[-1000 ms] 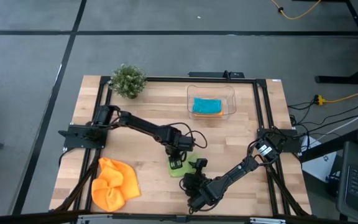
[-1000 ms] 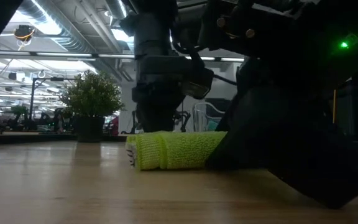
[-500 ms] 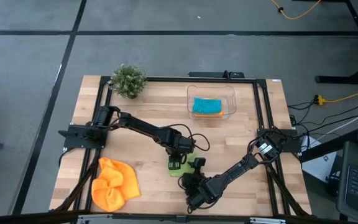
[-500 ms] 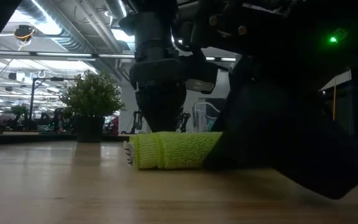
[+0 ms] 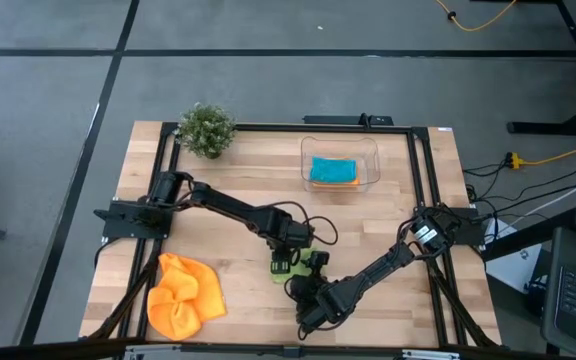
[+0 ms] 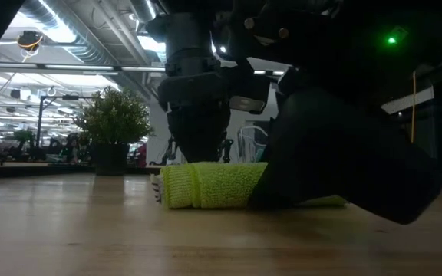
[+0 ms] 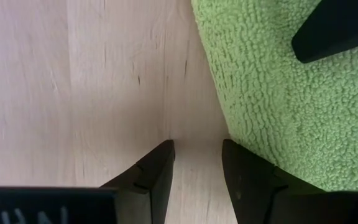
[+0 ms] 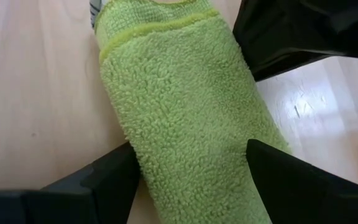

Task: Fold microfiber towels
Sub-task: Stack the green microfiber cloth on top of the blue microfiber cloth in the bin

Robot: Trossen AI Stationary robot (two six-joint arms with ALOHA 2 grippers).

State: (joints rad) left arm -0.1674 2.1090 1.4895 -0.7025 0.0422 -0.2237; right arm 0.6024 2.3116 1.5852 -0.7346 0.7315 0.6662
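Lime green towel (image 5: 298,266) folded, lying near table (image 5: 238,190) front centre, between both grippers. Right gripper (image 8: 188,168) spread wide, straddling folded towel, fingers (image 8: 107,177) on either side of it — not clamped. Left gripper (image 7: 197,171) pointing down at towel edge, fingers (image 7: 157,171) slightly apart on bare wood, one tip against towel. Crumpled orange towel (image 5: 181,294) at front left. Teal towel (image 5: 332,169) atop second orange one in clear tub (image 5: 373,160). Potted plant (image 5: 206,128) at rear left.
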